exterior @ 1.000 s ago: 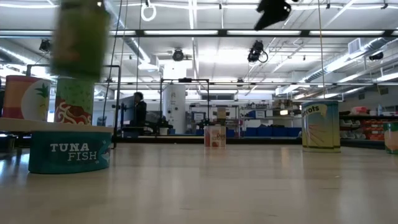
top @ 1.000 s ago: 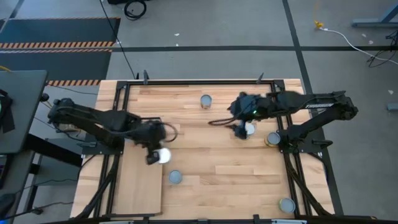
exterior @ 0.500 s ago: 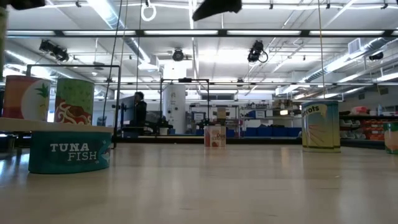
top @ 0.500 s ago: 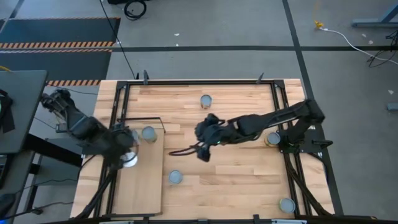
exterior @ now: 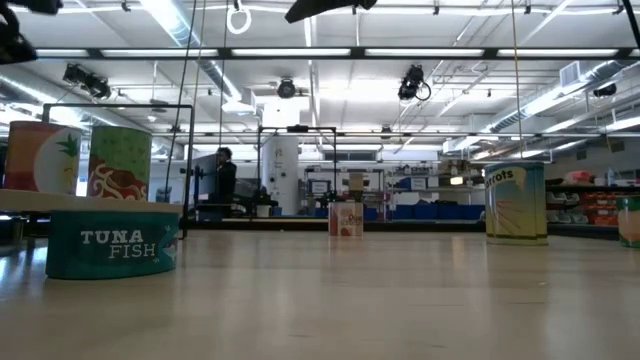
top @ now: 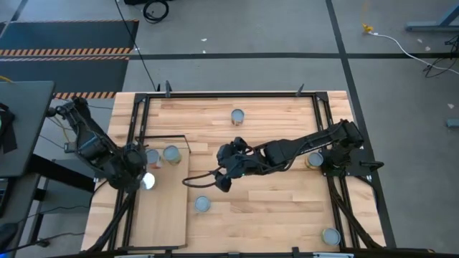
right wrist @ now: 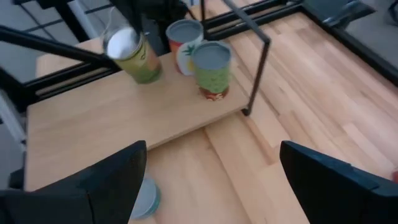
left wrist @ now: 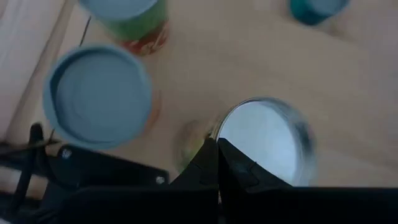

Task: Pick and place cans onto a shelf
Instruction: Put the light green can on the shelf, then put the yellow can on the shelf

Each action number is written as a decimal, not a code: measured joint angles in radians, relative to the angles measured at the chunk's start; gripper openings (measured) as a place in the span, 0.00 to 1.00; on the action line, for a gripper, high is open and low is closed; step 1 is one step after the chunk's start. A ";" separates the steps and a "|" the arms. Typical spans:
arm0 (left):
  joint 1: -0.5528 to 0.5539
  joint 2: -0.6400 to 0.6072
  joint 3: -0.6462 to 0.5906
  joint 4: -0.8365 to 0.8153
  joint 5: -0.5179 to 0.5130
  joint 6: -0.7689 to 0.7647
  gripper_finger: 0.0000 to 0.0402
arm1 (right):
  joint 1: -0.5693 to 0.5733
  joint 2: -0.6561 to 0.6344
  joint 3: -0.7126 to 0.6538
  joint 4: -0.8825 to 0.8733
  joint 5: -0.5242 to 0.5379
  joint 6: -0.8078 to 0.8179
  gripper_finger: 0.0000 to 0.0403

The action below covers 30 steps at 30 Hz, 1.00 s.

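My left gripper (top: 138, 177) is over the pale shelf board (top: 163, 215), shut on a can with a bright lid and yellow-green side (top: 148, 180); the can shows tilted in the right wrist view (right wrist: 134, 55). Two cans (top: 152, 155) (top: 171, 153) stand upright on the board's far end by the black wire frame (right wrist: 256, 68). My right gripper (top: 222, 179) is open and empty above the middle of the table. A teal tuna can (top: 203, 204) stands on the table near it. My left gripper holds the can by its thin top rim. The can is tilted and lifted clear of the board (right wrist: 143, 68).
More cans stand on the table: one at the far middle (top: 237, 116), one at the right by the right arm's base (top: 314, 160), one at the near right corner (top: 330, 236). Black frame rails run along the table's edges (top: 229, 93).
My left gripper has carried the can toward the table's left edge, from the board's right edge to above the board. My right gripper has gone from the far right of the table toward the left and near side, and is now above the middle.
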 joint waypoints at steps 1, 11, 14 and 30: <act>0.000 -0.002 -0.013 0.006 0.000 -0.006 0.00 | 0.001 0.000 0.000 0.002 0.004 0.000 0.93; 0.000 0.000 -0.020 0.050 -0.043 0.034 0.05 | 0.002 -0.001 0.000 -0.004 0.041 0.015 0.94; 0.000 0.000 -0.020 0.050 -0.046 0.036 0.05 | 0.001 -0.001 0.000 -0.028 0.069 0.021 0.94; 0.003 0.002 0.023 0.005 -0.006 0.080 0.30 | -0.031 -0.018 0.000 -0.248 0.037 0.163 0.95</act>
